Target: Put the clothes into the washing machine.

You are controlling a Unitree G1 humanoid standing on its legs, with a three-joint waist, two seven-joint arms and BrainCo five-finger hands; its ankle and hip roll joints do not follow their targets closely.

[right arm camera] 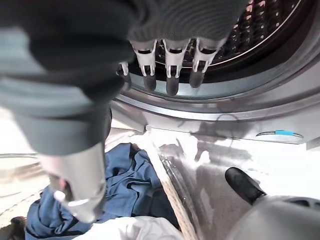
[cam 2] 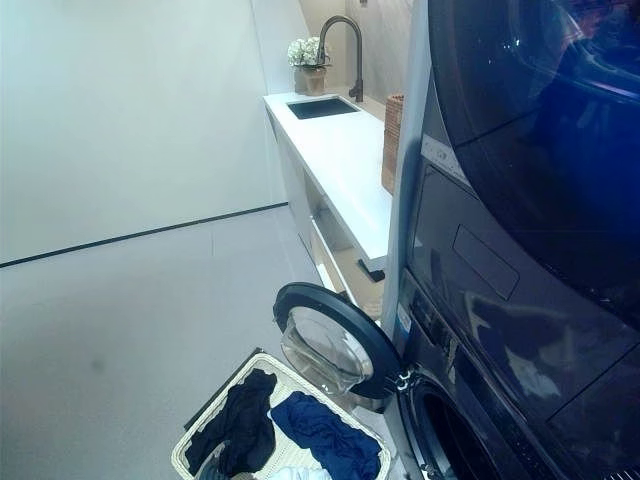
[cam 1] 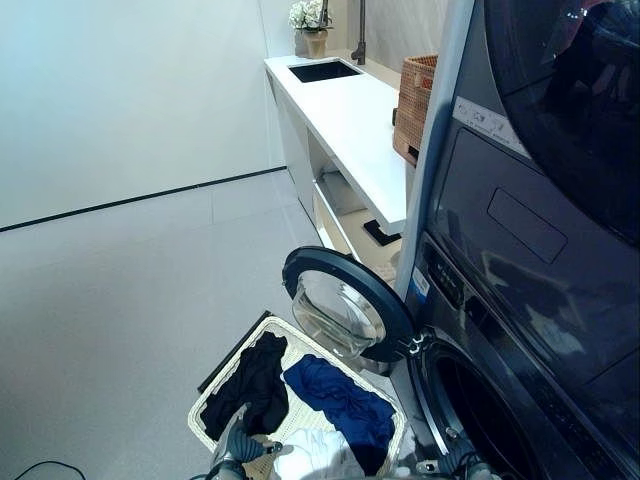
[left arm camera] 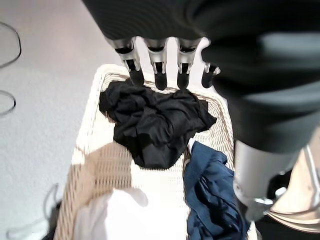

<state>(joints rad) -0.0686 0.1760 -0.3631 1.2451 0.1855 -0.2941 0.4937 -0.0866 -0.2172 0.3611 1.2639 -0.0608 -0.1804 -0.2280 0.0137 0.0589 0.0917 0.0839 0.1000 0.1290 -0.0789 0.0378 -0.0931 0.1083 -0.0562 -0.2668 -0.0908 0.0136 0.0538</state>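
Fingers [left arm camera: 158, 75] of the left hand [left arm camera: 165, 30] hang straight and a little spread above the laundry basket [left arm camera: 87, 125], their dark tips just over the far edge of the black garment [left arm camera: 155, 122] without closing on it; the hand holds nothing. The right hand [right arm camera: 170, 55] is likewise relaxed, its fingers [right arm camera: 171, 75] straight and empty, pointing at the rim of the washing machine drum [right arm camera: 260, 30].

The clothes all lie in the basket. The black garment is crumpled at the basket's end farthest from the washing machine [cam 1: 520, 300], the dark blue garment [cam 1: 340, 400] lies beside it on the side toward the machine, and a white garment [cam 1: 315, 455] lies at the basket's near end, touching the blue one.

The left wrist view shows the woven weave of the basket bare between the black and white pieces. The right wrist view shows the perforated metal inside of the drum and the blue and white garments just beside the machine's front. From the head, the left hand [cam 1: 240, 435] shows low over the basket, which stands on the floor [cam 1: 120, 300] just under the round door [cam 1: 345, 305], swung wide open. Beyond the machine runs a white counter [cam 1: 345, 120] with a sink [cam 1: 322, 70], a dark faucet [cam 2: 345, 50], a pot of flowers [cam 1: 312, 25] and a brown wicker box [cam 1: 415, 105].
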